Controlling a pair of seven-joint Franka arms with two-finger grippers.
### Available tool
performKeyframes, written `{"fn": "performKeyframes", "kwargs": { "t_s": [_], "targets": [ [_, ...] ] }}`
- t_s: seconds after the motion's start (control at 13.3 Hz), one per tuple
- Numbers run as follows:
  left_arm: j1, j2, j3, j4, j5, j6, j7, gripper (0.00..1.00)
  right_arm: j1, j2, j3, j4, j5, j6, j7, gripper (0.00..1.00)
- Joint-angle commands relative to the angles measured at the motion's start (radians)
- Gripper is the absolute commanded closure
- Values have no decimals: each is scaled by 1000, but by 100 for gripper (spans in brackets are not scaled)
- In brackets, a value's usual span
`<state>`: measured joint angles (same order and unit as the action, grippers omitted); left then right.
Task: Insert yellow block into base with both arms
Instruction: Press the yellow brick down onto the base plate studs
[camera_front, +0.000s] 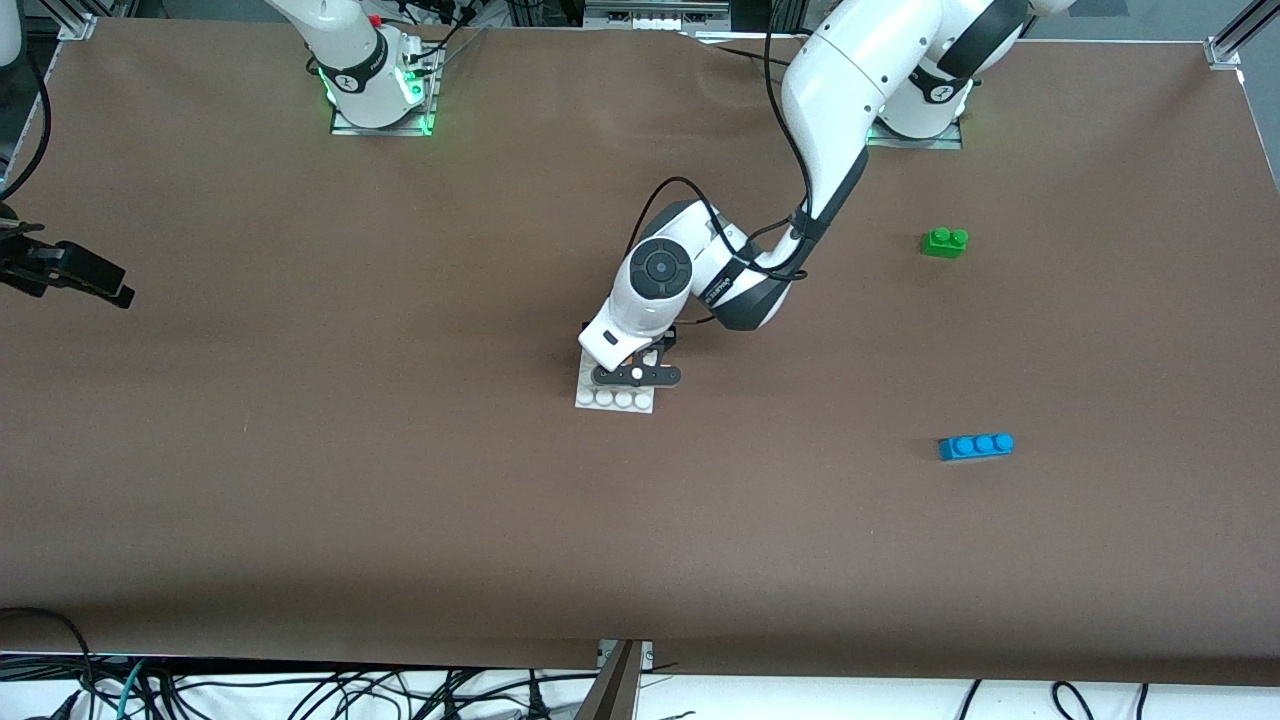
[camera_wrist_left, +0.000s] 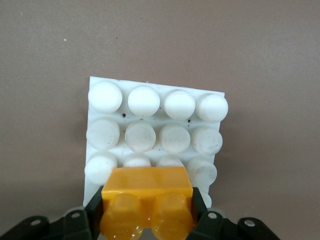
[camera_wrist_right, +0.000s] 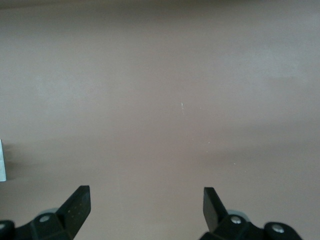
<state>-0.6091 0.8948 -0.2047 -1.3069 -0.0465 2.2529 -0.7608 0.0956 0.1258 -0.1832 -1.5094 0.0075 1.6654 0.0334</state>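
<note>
i held the left gripper (camera_wrist_left: 147, 220) clamped on the yellow block (camera_wrist_left: 147, 207) over the base (camera_wrist_left: 155, 127) at mid-table, right gripper (camera_wrist_right: 147, 207) waiting apart toward nine o'clock; pressing straight down onto aligned studs seemed next.

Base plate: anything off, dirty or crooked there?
A few dark specks sit between studs on the base, and it lies slightly askew to the table edge. Otherwise normal: the left gripper holds the yellow block over the base's edge; the right gripper waits open over bare table.
</note>
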Motion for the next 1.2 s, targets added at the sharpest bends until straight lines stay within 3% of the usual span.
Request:
{"fn": "performKeyframes", "kwargs": {
  "t_s": [0.0,0.6,0.68,0.75,0.83,0.9,0.98,1.13],
  "targets": [
    [-12,26,11,47,4,-13,17,100,-10,-12,8,-9,9,-6,-12,0],
    [-14,59,11,89,4,-7,9,100,-10,-12,8,-11,9,-6,-12,0],
    [-14,61,11,89,2,-7,3,95,-10,-12,8,-11,9,-6,-12,0],
    [-14,59,11,87,0,-7,0,66,-10,-12,8,-11,9,-6,-12,0],
    [-14,59,11,87,-1,-7,-15,53,-11,-12,8,-11,9,-6,-12,0],
    [-14,59,11,86,0,-7,-37,19,-10,-12,8,-11,9,-6,-12,0],
    [-14,56,10,86,0,-7,-44,0,-11,-12,8,-11,9,-6,-12,0],
    [-12,50,10,84,0,-10,-45,0,-11,-12,8,-11,9,-6,-12,0]
  ]
}}
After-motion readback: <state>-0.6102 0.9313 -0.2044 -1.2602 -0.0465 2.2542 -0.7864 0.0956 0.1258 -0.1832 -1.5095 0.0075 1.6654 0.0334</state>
